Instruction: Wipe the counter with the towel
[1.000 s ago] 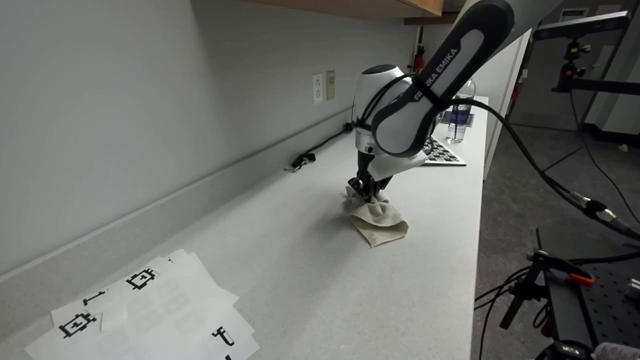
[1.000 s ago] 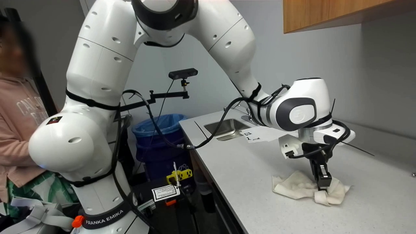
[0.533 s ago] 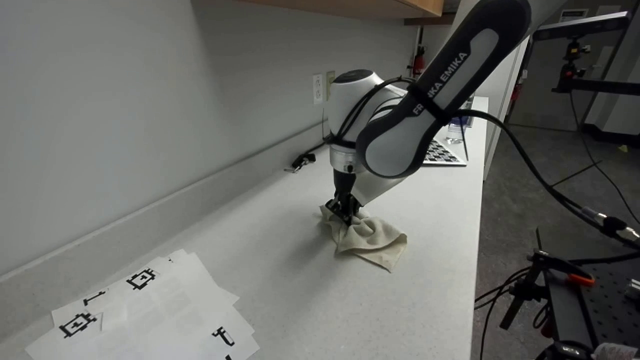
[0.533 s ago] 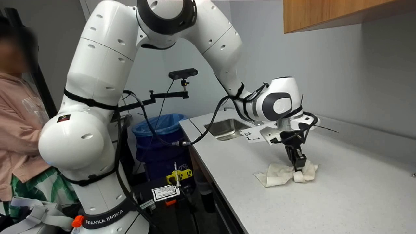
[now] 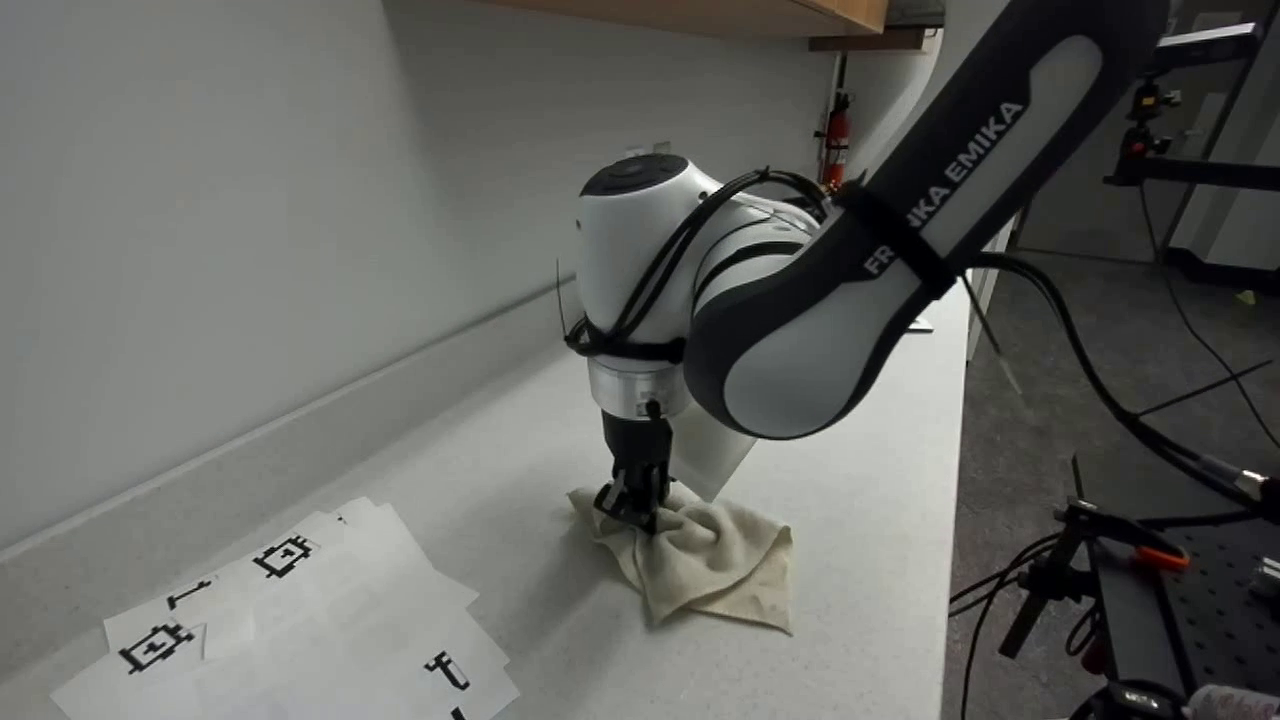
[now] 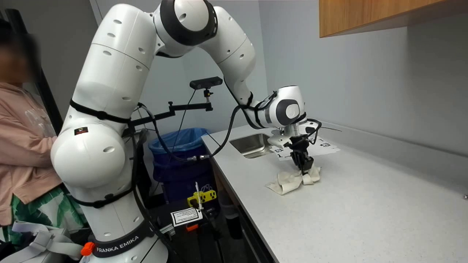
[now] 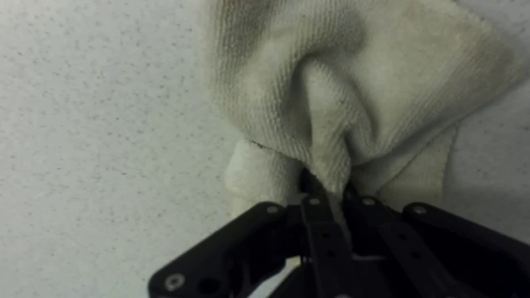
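A beige ribbed towel (image 5: pixel 715 565) lies bunched on the light speckled counter (image 5: pixel 860 620). It also shows in an exterior view (image 6: pixel 287 182) and fills the upper middle of the wrist view (image 7: pixel 397 78). My gripper (image 5: pixel 650 522) points down at the towel's bunched part; it also shows in an exterior view (image 6: pixel 304 171). In the wrist view the gripper (image 7: pixel 330 184) is shut on a fold of the towel, pinched between its black fingers. The rest of the towel spreads on the counter to one side. The fingertips are partly hidden by cloth.
White papers with black printed markers (image 5: pixel 330 610) lie on the counter close to the towel. A steel sink (image 6: pixel 252 146) is set into the counter's far end. A wall backs the counter and a wooden cabinet (image 6: pixel 384 16) hangs above. A person (image 6: pixel 25 153) is beside the arm base.
My gripper has slid along the counter towards the papers and sink end, dragging the towel with it. The towel stays gripped, and its loose part has shifted and spread a little.
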Available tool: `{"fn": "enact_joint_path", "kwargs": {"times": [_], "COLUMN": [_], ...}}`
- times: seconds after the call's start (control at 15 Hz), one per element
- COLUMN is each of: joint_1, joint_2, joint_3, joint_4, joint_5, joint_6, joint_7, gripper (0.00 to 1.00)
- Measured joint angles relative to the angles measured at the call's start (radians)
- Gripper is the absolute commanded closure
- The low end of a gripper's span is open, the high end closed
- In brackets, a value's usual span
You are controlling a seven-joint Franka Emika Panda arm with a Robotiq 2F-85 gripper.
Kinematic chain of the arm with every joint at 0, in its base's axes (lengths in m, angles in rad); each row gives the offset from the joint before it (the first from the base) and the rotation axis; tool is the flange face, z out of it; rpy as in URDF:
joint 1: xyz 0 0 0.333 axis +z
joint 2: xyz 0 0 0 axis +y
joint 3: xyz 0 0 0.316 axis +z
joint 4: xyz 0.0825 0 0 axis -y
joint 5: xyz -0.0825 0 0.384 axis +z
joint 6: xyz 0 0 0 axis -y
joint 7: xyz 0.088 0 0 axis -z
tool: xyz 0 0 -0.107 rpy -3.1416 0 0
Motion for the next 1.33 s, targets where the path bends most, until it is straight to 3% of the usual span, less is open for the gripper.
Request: {"fn": "enact_joint_path", "kwargs": {"times": [0.53,0.93,1.0,1.07,1.13,1.33], "joint_1": [0.072,0.076,0.073,0.071,0.068,0.062], "joint_2": [-0.048,-0.155,-0.174,-0.191,-0.207,-0.237], "joint_3": [0.004,-0.017,-0.018,-0.018,-0.018,-0.011], "joint_4": [-0.027,-0.103,-0.116,-0.127,-0.137,-0.157], "joint_5": [-0.156,-0.274,-0.284,-0.287,-0.287,-0.287], "joint_6": [-0.001,-0.001,-0.001,-0.001,-0.001,0.000], "joint_7": [-0.006,0.006,0.008,0.008,0.008,0.008], "gripper": [0.97,0.97,0.73,0.70,0.56,0.33]}}
